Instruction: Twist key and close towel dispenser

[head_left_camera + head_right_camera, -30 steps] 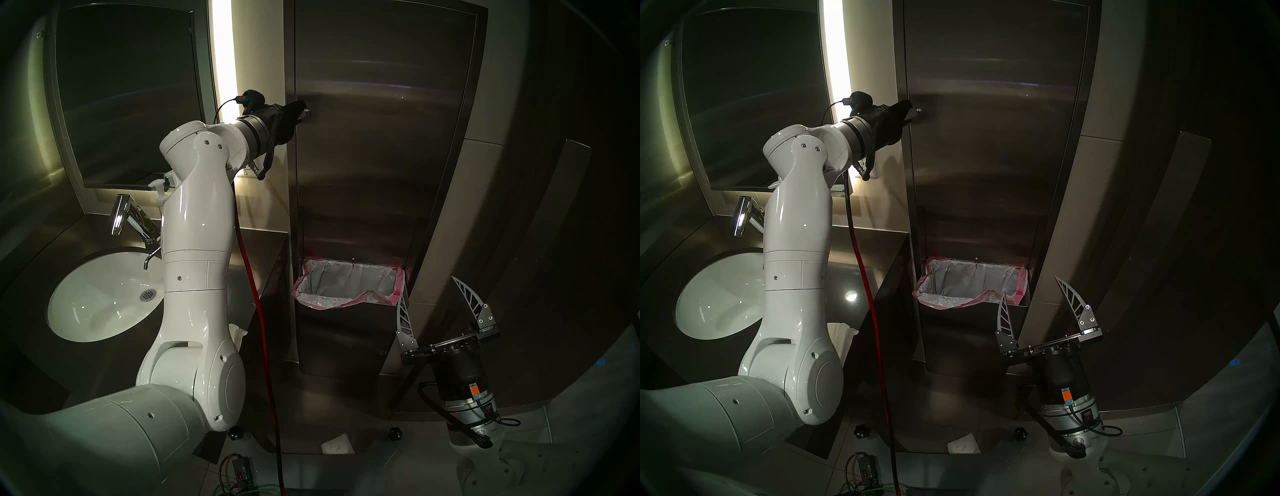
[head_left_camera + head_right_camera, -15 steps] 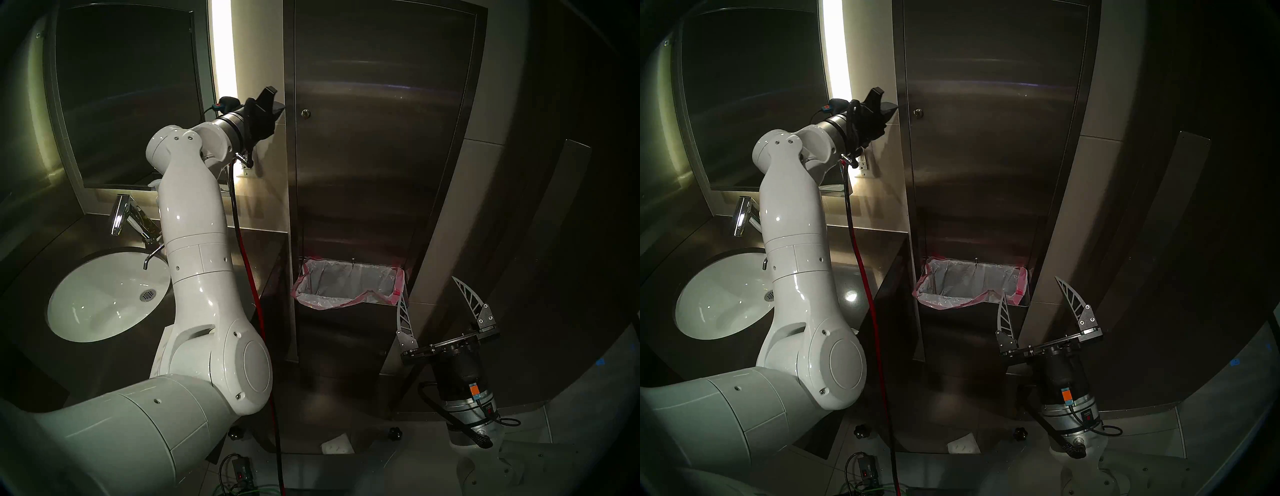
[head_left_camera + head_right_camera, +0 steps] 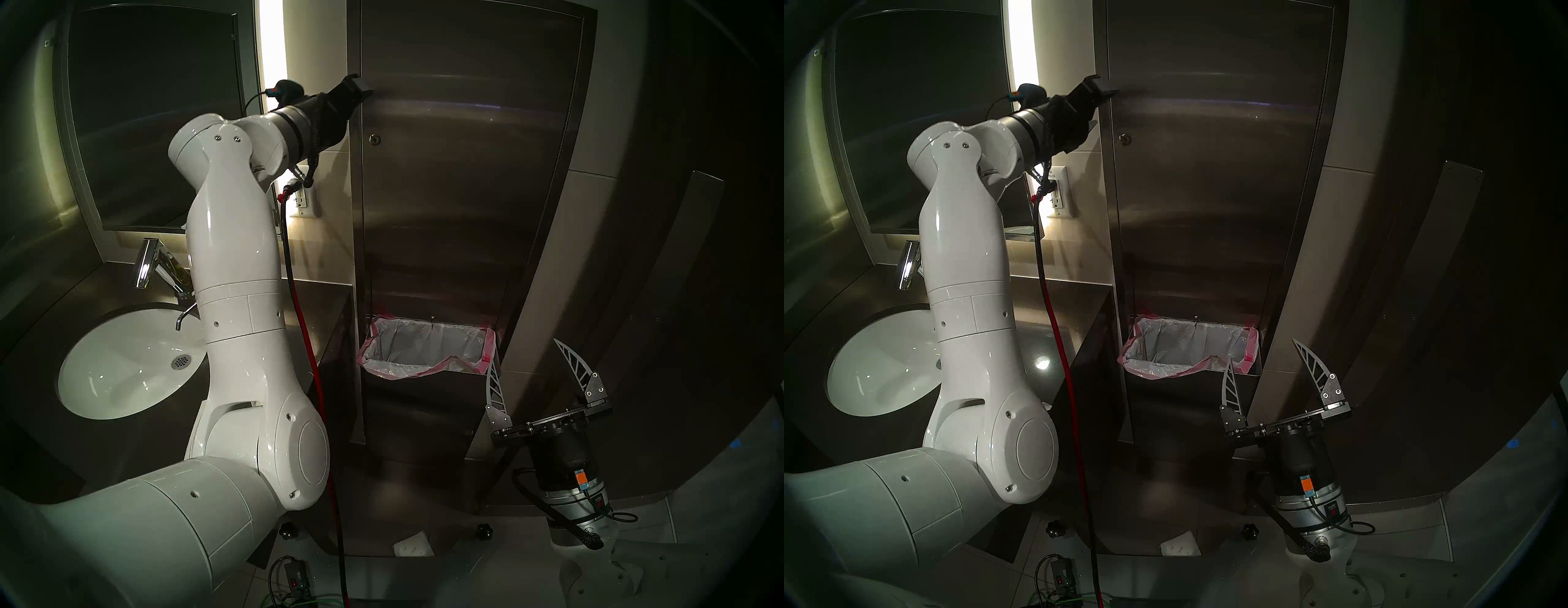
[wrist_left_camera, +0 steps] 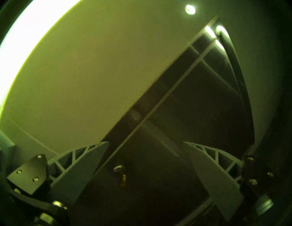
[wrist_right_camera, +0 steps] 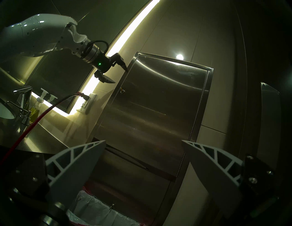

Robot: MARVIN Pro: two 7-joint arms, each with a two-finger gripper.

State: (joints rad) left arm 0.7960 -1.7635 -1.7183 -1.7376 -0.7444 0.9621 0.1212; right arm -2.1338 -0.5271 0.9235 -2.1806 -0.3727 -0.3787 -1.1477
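The towel dispenser (image 3: 466, 170) is a tall brushed steel wall cabinet; its door looks flush with the frame, so the towels are hidden. A small key (image 4: 123, 176) hangs in the round lock (image 3: 374, 139) at the door's left edge, also seen in the right wrist view (image 5: 122, 91). My left gripper (image 3: 358, 91) is open and empty, above the lock by the door's upper left edge; whether it touches is unclear. It also shows in the other views (image 3: 1102, 91) (image 4: 146, 143) (image 5: 120, 76). My right gripper (image 3: 526, 356) is open and empty, low at the right, apart from the cabinet (image 5: 143, 141).
An open waste bin with a pink-edged liner (image 3: 424, 352) sits in the cabinet's lower part. A white sink (image 3: 127, 365), a faucet (image 3: 146, 263) and a dark mirror (image 3: 157, 114) are on the left. A red cable (image 3: 314, 373) hangs from a wall socket (image 3: 302, 199).
My left gripper was at the lock one second ago, then let go and moved up, open. It has now risen to the door's upper left edge. The right arm has not moved.
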